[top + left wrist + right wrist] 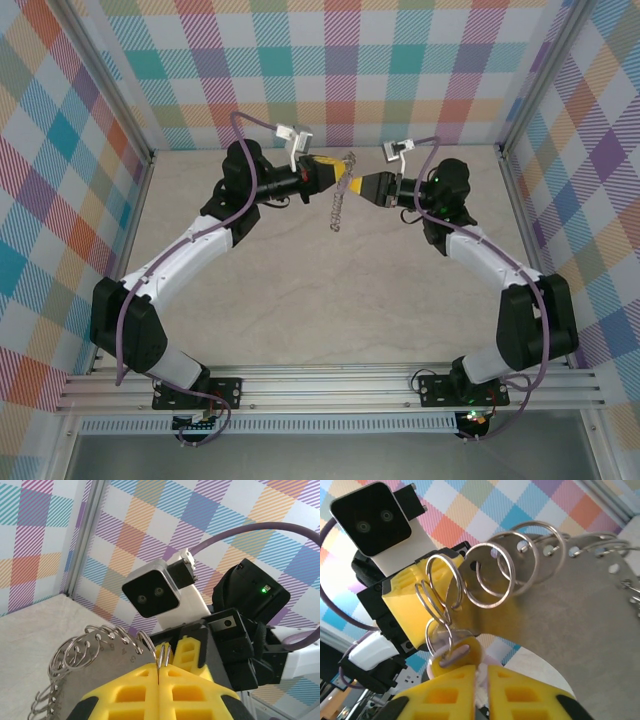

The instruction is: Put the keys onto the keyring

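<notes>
**Key at the keyring's rim, both claws meeting in mid-air**

On the left, the left claw is reaching toward the middle above the desk. Its yellow fingers are pressing together, pinching the edge of the keyring where one small wire loop is poking up between the tips.

The keyring is hanging between the two claws, clear of the desk and seen edge-on from above. From the wrists it is showing as a flat silver disc with small rings threaded through holes along its rim.

On the right, the right claw is facing the left one, just beside the keyring's rim. Its fingers are standing a narrow slit apart, pinching the pale lilac key between the tips. The key is sitting right below one small ring, touching or nearly touching it; I cannot tell whether it is threading through.
</notes>
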Tool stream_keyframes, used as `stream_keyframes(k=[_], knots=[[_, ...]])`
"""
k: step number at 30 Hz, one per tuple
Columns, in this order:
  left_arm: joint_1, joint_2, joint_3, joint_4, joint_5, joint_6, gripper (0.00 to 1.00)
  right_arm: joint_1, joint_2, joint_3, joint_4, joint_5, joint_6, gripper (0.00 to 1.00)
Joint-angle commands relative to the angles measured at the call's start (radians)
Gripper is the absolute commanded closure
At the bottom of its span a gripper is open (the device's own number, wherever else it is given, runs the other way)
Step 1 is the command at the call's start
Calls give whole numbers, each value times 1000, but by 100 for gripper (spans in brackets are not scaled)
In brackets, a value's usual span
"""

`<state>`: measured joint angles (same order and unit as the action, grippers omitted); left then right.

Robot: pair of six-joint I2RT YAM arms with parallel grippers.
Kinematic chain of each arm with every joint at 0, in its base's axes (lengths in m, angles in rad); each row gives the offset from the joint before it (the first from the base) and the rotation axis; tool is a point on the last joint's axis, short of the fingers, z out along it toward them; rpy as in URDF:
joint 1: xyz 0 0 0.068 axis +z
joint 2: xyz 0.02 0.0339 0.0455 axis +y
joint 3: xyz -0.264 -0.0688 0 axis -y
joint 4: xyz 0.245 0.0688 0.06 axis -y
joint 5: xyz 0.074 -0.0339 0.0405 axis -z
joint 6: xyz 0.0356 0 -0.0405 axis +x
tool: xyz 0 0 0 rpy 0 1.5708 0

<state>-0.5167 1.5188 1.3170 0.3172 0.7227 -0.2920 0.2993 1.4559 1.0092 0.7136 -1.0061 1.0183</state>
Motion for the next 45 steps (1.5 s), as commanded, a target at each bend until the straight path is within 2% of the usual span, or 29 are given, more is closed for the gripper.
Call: stream_keyframes(k=[1, 4, 7, 10, 13, 22, 30, 45], knots=[[-11, -34, -1, 66, -2, -7, 100, -28, -127, -28, -197, 18, -153, 83], [-11, -31, 1, 70, 5, -14, 100, -54, -197, -55, -276, 32, -200, 80], [-11, -25, 0, 83, 14, -28, 100, -57, -243, -45, -341, 57, -240, 71], [-12, -22, -2, 94, 25, -39, 100, -58, -249, -23, -310, 67, -229, 61], [-12, -20, -7, 107, 32, -48, 100, -56, -238, 4, -263, 89, -222, 57], [-19, -20, -5, 113, 62, -57, 100, -55, -115, 64, -11, 87, -106, 58], [-26, -16, 0, 111, 69, -60, 100, -52, -39, 80, 175, 63, -4, 63], [-29, -8, 11, 109, 64, -58, 100, -16, -23, 55, 234, 36, 19, 65]])
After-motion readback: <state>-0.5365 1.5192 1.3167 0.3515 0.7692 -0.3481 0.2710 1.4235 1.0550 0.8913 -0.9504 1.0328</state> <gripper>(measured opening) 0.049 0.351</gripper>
